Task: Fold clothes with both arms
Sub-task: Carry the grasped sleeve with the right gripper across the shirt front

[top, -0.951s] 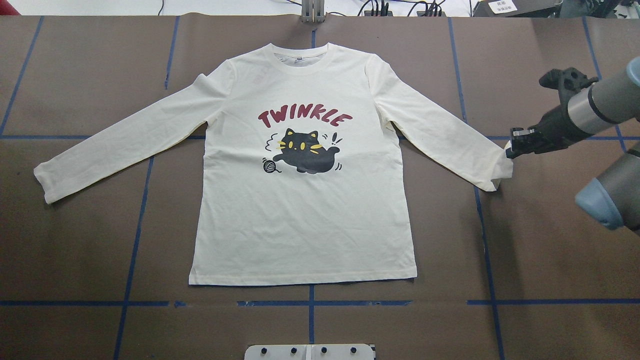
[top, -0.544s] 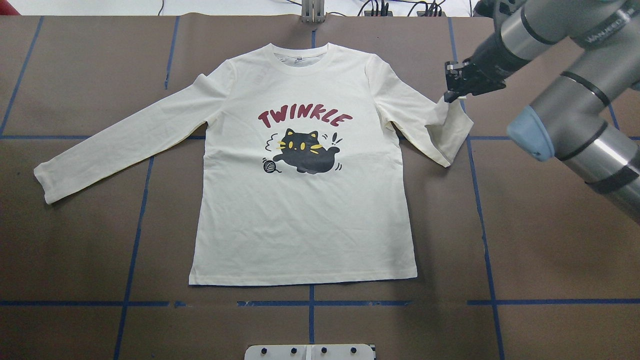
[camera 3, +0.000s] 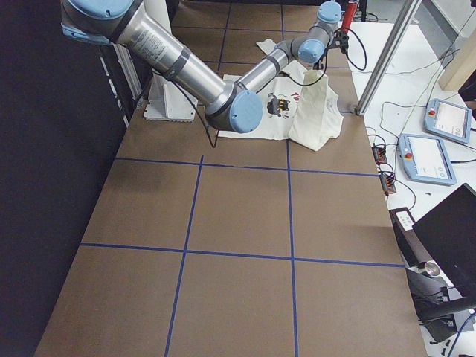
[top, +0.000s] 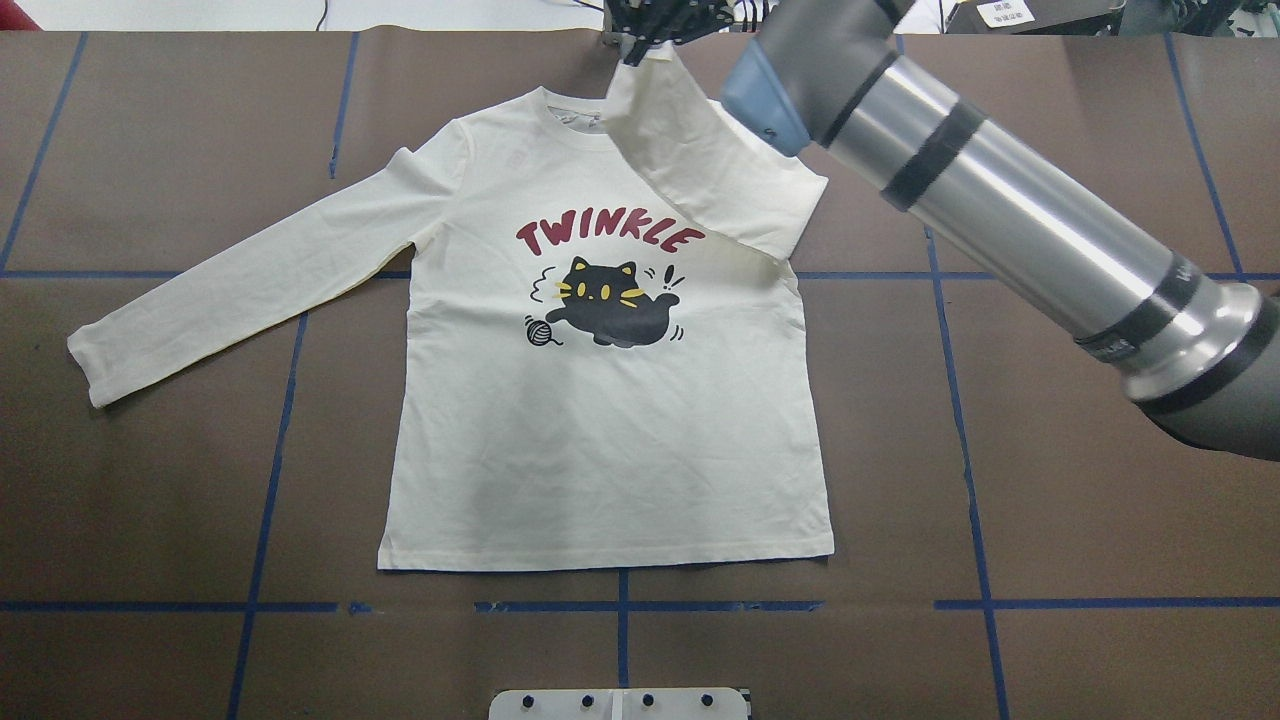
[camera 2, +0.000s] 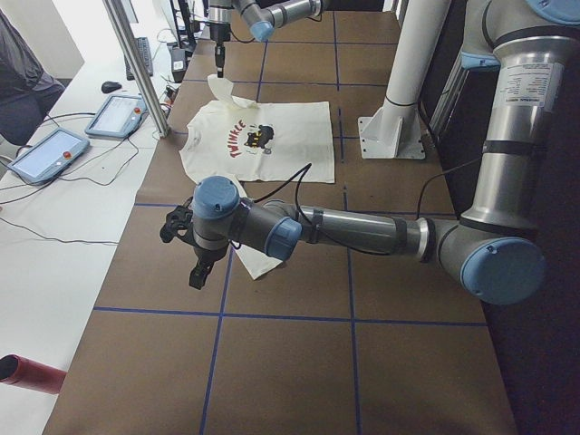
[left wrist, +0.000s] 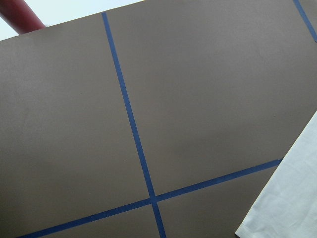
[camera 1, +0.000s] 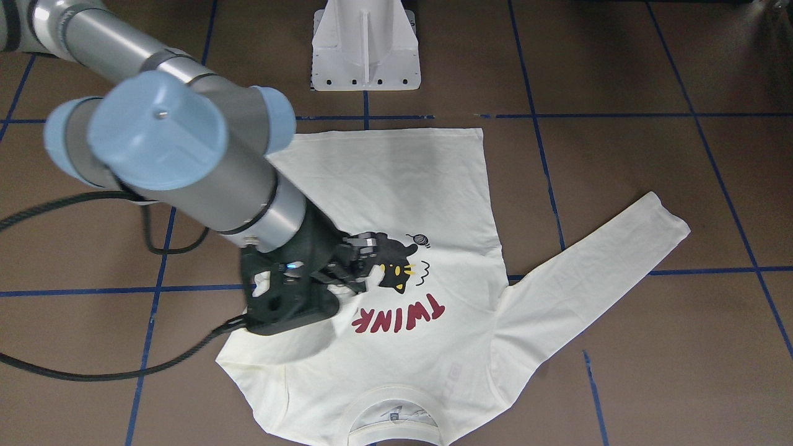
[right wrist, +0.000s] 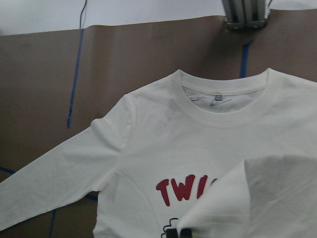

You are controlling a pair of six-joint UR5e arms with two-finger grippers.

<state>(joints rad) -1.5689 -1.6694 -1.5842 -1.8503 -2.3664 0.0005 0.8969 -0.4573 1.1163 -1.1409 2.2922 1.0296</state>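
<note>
The cream-white T-shirt (top: 600, 450) lies flat, print up, with the black cat and "TWINKLE" showing. My right gripper (top: 640, 40) is shut on the cuff of the right sleeve (top: 710, 170). It holds that sleeve lifted and doubled over the shoulder, near the collar. In the front view the right gripper (camera 1: 365, 257) hangs over the cat print. The right wrist view shows the held fabric (right wrist: 257, 198) above the fingertips (right wrist: 171, 232). The left sleeve (top: 250, 280) lies stretched out flat. My left gripper (camera 2: 195, 272) hovers just beyond that sleeve's cuff (left wrist: 292, 198); I cannot tell whether it is open or shut.
The white pedestal (camera 1: 365, 43) stands at the near edge behind the shirt's hem. Blue tape lines (top: 270, 470) cross the brown table cover. Tablets (camera 2: 54, 149), cables and an aluminium post (camera 2: 136, 63) sit on the white bench along the far edge.
The right gripper has carried the right sleeve's cuff up from the table's right side and leftward across the shirt to above the collar. The sleeve now drapes over the shoulder.
</note>
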